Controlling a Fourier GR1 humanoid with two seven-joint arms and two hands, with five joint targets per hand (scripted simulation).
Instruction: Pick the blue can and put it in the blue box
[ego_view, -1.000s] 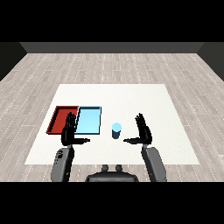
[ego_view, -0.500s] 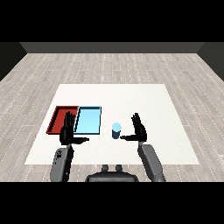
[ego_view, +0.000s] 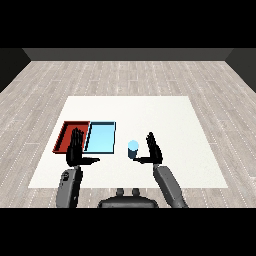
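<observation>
Blue can (ego_view: 133, 148) stands upright on the white table (ego_view: 165, 120), just right of the blue tray (ego_view: 100, 137). Right robot hand (ego_view: 154, 151) beside the can, fingers straight, thumb toward it. Left robot hand (ego_view: 76, 149), fingers together, overlaps the red tray (ego_view: 67, 135) left of the can.

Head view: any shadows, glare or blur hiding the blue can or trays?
Head view: lighting is flat and even, with no glare on the white table; the small blue cylindrical can stands unobscured, apart from the black right hand; the black left hand overlaps the front edge of the red tray; the light blue tray shows clearly.
</observation>
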